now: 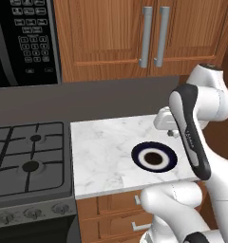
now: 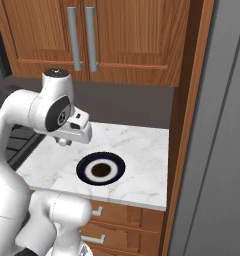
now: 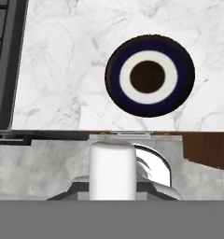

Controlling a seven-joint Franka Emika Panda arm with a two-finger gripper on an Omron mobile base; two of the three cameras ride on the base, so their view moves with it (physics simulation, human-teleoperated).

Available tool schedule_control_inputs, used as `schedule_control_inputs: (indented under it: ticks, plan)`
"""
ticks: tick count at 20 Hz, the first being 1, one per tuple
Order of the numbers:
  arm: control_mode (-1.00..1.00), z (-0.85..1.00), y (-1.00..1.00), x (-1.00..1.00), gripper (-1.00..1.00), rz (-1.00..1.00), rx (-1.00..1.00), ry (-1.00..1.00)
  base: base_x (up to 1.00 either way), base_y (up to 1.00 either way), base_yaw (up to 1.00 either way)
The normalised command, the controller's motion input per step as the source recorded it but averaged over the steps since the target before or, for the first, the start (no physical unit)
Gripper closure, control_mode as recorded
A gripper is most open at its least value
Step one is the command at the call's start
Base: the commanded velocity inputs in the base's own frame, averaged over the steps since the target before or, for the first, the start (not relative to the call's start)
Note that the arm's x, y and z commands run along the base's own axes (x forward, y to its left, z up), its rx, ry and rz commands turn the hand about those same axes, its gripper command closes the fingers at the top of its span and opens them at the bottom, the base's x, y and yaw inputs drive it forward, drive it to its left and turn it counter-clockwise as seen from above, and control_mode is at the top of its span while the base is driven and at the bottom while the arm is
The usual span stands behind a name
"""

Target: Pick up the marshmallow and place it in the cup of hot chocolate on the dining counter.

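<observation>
We see the arm's hand (image 1: 169,124) hanging above the front edge of a white marble tabletop (image 1: 101,156) with grey veins, its fingertips showing just below it in both base views, with the gripper closed on the marshmallow. In the hand view the marshmallow can be made out; a smooth white rounded block, it sits between the gripper's fingers at the bottom. Below and in front of the hand lies a round, flat, glossy dark blue plate (image 1: 154,157) with a white ring and a dark brown centre, resting on the marble near its front edge (image 2: 100,169) (image 3: 150,75). To the left of the tabletop we see a black gas stove (image 1: 28,159) with cast grates and grey knobs. Behind rise brown wooden cabinets (image 1: 135,33) with brushed metal bar handles, and a black microwave panel (image 1: 25,38) at upper left
</observation>
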Motion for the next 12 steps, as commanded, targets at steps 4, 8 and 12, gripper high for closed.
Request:
schedule_control_inputs:
  ticks: [4,8,12]
  plan:
    - [-1.00,0.16,0.01,0.00,1.00,-0.19,-0.10,-0.13,0.00,0.00,0.00]
    - [-1.00,0.17,0.00,-0.01,1.00,-0.15,-0.07,-0.01,0.00,0.00,0.00]
    - [-1.00,0.09,0.00,-0.06,1.00,-0.01,0.00,0.00,0.00,0.00,0.00]
